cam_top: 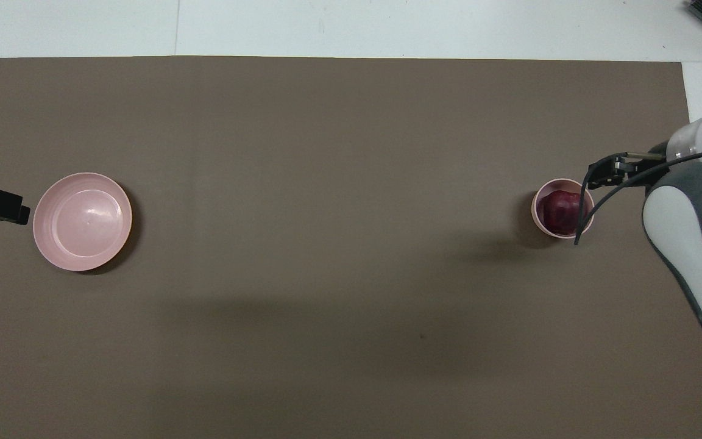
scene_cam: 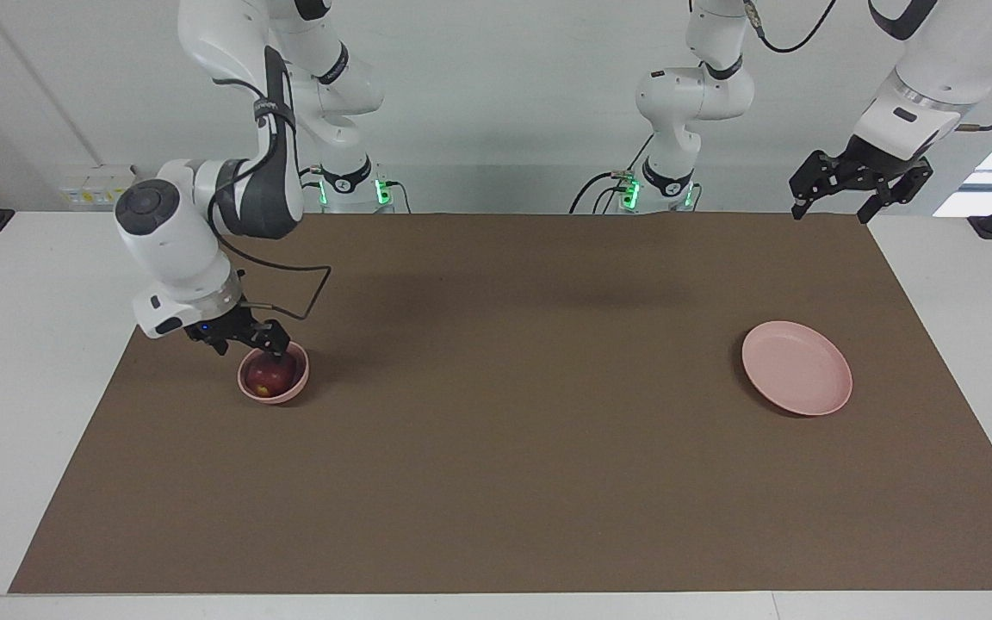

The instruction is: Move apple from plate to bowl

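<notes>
Below right hand (scene_cam: 248, 342) — apple (scene_cam: 269, 372), bowled.

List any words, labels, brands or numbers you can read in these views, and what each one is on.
None can be read.
Strap on the right arm: lettering, too small to read.
Wall outlet box: markings, too blurred to read.
Apple, bowl, plate, brown mat: no text.
</notes>
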